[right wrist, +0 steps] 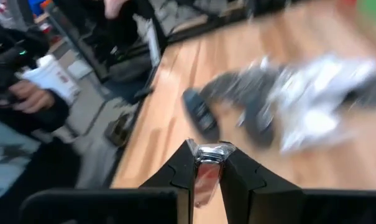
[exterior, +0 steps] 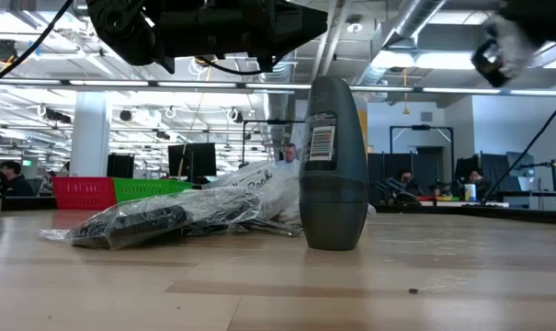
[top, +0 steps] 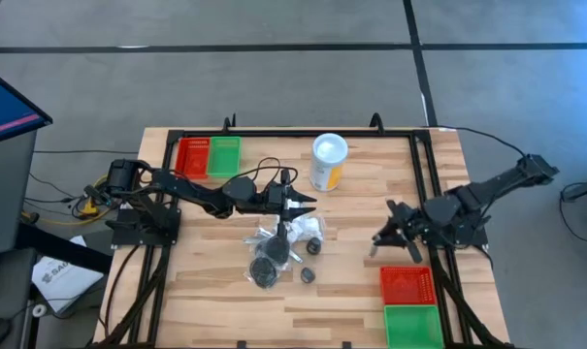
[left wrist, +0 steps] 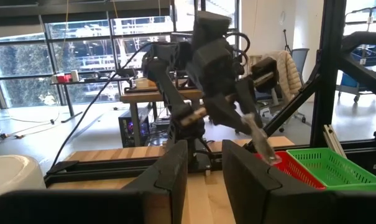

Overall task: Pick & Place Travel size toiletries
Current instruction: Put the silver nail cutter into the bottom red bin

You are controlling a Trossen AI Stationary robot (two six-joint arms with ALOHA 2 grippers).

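Note:
The travel size toiletries lie in a heap [top: 274, 247] at the table's middle: dark pucks in clear wrap [exterior: 140, 223] and white packets [exterior: 259, 188]. A small dark bottle [exterior: 333, 165] stands upright on its base beside them. My left gripper [top: 308, 201] hovers open just beyond the heap, nothing between its fingers [left wrist: 175, 171]. My right gripper [top: 382, 237] is over the table's right part, shut on a silvery tube [right wrist: 207, 167]. In the right wrist view the heap is blurred. My right gripper pinches the silvery tube between its two fingers, and the tube's end [right wrist: 209, 151] sticks out past the fingertips. In the left wrist view the tube [left wrist: 260, 138] slants down from the fingers, lifted clear of the table.
A yellow canister with a white lid [top: 329, 160] stands at the far middle. Red and green baskets [top: 208, 155] sit at the far left; a red basket [top: 407, 284] and a green basket [top: 412, 325] sit at the near right. A black frame [top: 424, 170] borders the table.

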